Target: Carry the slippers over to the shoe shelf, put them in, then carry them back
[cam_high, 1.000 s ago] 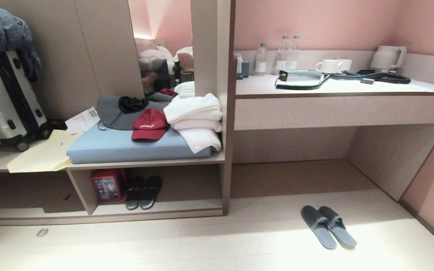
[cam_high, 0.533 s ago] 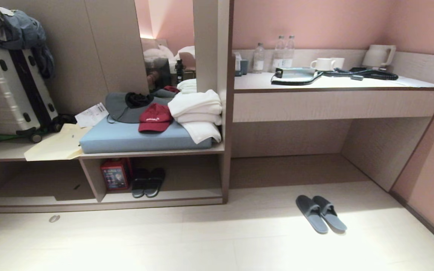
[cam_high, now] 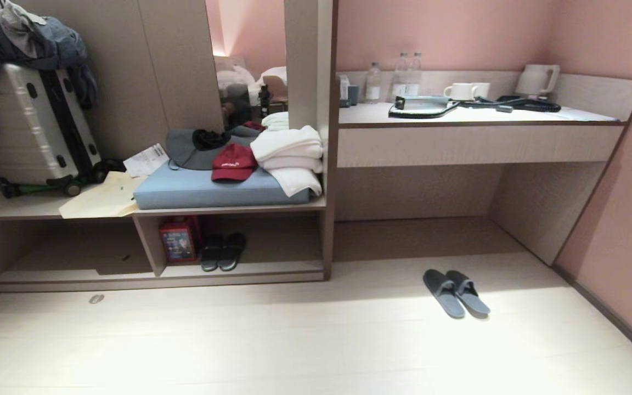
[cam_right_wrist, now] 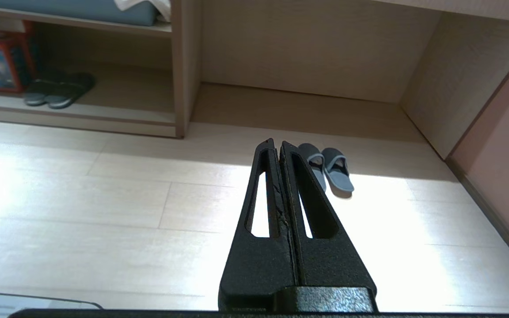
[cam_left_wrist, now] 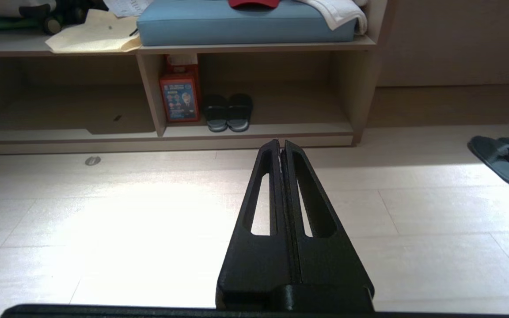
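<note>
The grey-blue slippers (cam_high: 456, 292) lie side by side on the pale floor in front of the desk recess, toes toward it. The shoe shelf (cam_high: 272, 271) is the low beige cubby to their left, under a blue cushion. Neither arm shows in the head view. My left gripper (cam_left_wrist: 281, 143) hangs shut and empty over the floor, pointing at the shoe shelf (cam_left_wrist: 303, 130), with the slippers (cam_left_wrist: 499, 159) far off to its side. My right gripper (cam_right_wrist: 274, 143) is shut and empty too, short of the slippers (cam_right_wrist: 335, 170), and one finger hides part of the nearer slipper.
A darker pair of slippers (cam_high: 223, 252) and a red box (cam_high: 179, 240) stand inside the cubby by its divider. Caps and white towels (cam_high: 288, 159) lie on the cushion, with a suitcase (cam_high: 36, 126) further left. The desk (cam_high: 475, 142) carries bottles, cups and a kettle. A pink wall (cam_high: 618, 219) closes the right side.
The whole head view has drawn back from the furniture, so shelf, desk and slippers look smaller and farther. The slippers lie where they were on the floor.
</note>
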Controlling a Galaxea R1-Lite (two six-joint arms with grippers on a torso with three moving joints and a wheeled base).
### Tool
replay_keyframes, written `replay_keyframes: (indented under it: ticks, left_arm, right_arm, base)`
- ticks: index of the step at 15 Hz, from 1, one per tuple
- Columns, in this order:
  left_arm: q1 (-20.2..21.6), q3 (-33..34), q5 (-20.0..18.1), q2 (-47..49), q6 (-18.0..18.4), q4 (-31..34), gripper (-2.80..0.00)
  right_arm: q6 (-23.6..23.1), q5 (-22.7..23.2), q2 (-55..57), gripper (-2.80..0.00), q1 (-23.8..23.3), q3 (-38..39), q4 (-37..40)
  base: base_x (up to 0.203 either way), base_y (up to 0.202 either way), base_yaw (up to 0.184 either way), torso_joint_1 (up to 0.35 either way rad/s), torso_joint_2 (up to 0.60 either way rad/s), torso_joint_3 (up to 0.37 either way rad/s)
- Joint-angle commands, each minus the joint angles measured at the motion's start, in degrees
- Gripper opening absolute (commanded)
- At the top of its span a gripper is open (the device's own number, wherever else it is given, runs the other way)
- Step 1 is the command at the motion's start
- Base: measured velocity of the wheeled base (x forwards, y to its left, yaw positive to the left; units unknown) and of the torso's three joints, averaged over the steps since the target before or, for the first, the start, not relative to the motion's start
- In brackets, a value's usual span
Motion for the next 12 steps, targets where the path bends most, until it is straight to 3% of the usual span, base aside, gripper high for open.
replay_keyframes:
  ticks: [1, 12]
  left_arm:
    - [0.09, 0.0, 0.02, 0.05, -0.05, -0.03, -2.8]
    - [0.0, 0.0, 0.02, 0.05, -0.05, -0.03, -2.8]
  right_arm:
    - [-0.12, 0.02, 0.07, -2.8, 0.02, 0.0, -0.03]
    - [-0.03, 0.02, 0.07, -2.8, -0.06, 0.0, -0.03]
  base:
    - [-0.197, 0.0, -0.001, 0.002, 0.0, 0.0]
    - [-0.196, 0.0, 0.001, 0.002, 0.0, 0.003]
